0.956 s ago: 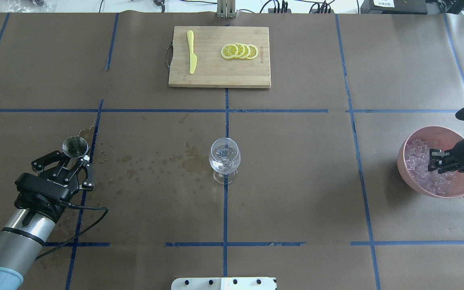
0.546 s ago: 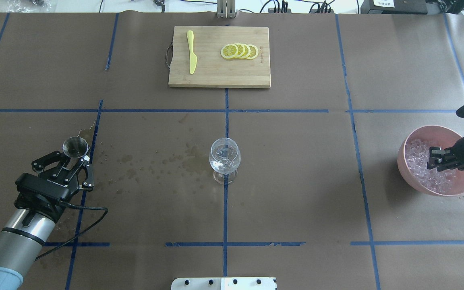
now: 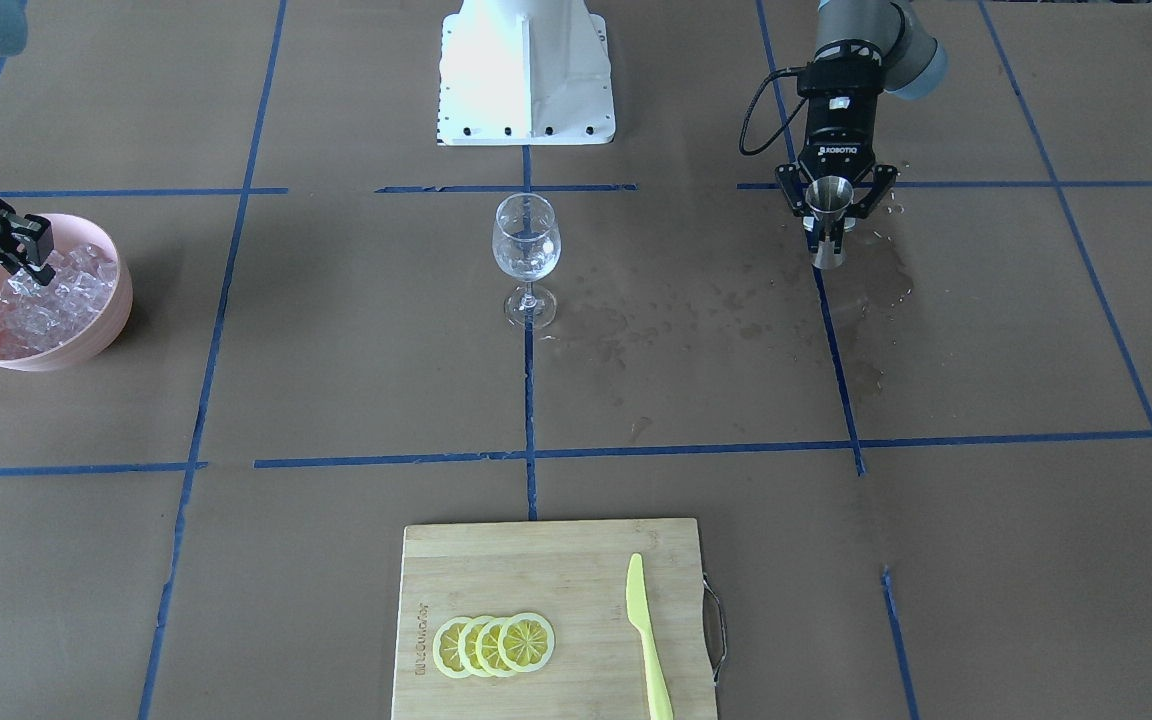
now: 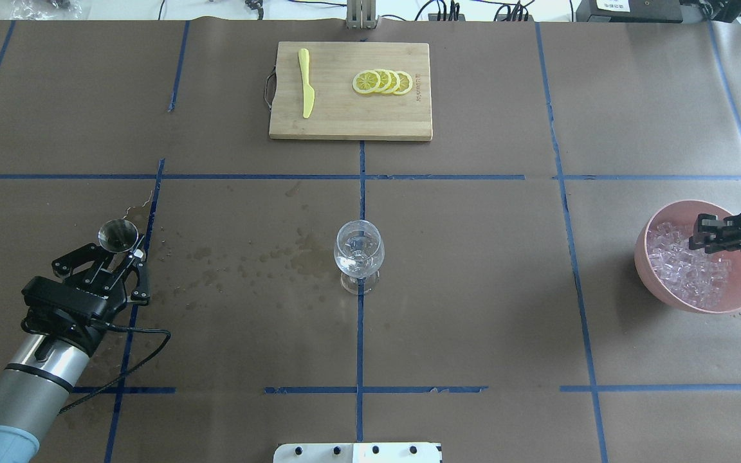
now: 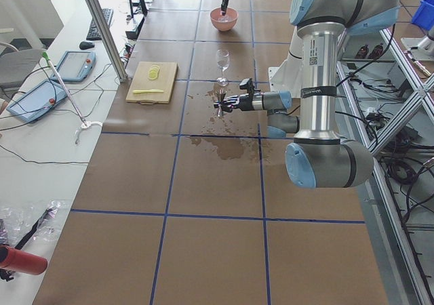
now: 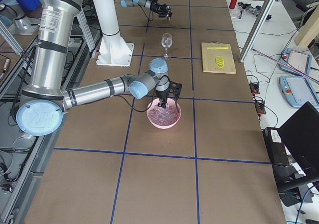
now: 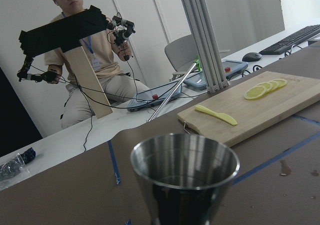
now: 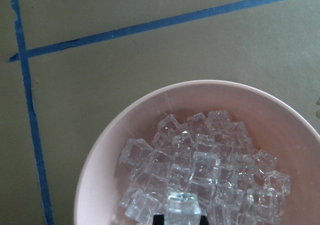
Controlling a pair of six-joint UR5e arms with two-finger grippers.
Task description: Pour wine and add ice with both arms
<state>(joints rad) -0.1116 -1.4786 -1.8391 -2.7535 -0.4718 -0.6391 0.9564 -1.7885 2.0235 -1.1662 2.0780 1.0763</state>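
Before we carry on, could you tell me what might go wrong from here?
The small clear ice cube pinched by the right gripper looks slippery and could drop before reaching the clear stemmed wine glass. The left gripper, jaws closed on the steel jigger, could tip it on moving.

i take the glass (image 4: 358, 256) as my mark. to its robot-left, flat wet paper (image 4: 248, 270) runs to the jigger (image 4: 118, 235), which is held up between my left gripper's (image 4: 118, 252) closed fingers. to its robot-right, paper reaches the bowl (image 4: 642, 263); my right gripper (image 4: 697, 233) hangs above the rim, pinching a cube (image 8: 183, 210). beyond the glass lies the low board (image 4: 345, 122).
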